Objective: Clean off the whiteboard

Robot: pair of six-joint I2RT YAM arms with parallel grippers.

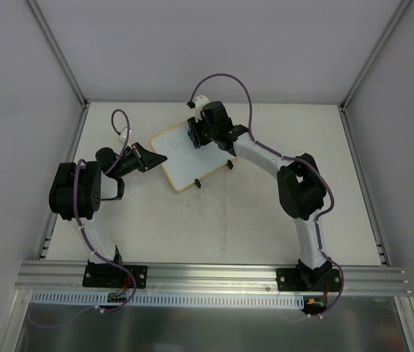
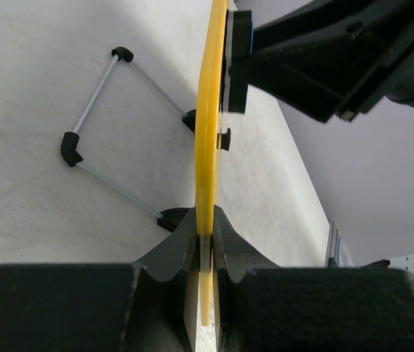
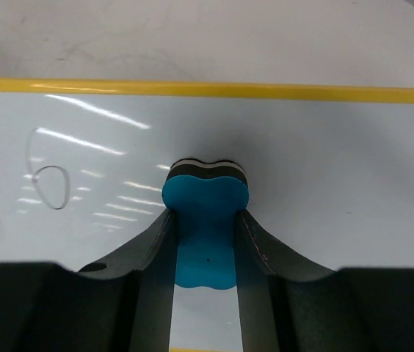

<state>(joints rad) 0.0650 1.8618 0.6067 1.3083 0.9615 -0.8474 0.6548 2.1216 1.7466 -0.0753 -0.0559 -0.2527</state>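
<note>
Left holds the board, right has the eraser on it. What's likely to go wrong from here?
1. The left gripper pinches only the thin edge of the whiteboard. Wiping pressure may twist it or slip it free.
2. The pen loop sits well to one side of the eraser. A short stroke may miss it.
3. The eraser protrudes only a little past the right gripper, so its fingertips might scrape the whiteboard.

Board face: your right fingers [image 3: 152,249] and the blue eraser [image 3: 205,194] sit on the whiteboard [image 3: 324,161]; bare white lies between them and the pen loop [image 3: 51,186].
Left edge: blocked, your left fingers [image 2: 181,242] pinch the yellow frame [image 2: 207,147].
Near side: open worktop [image 1: 222,220] in front of the board.
Far side: back wall [image 1: 214,51] stands near.
</note>
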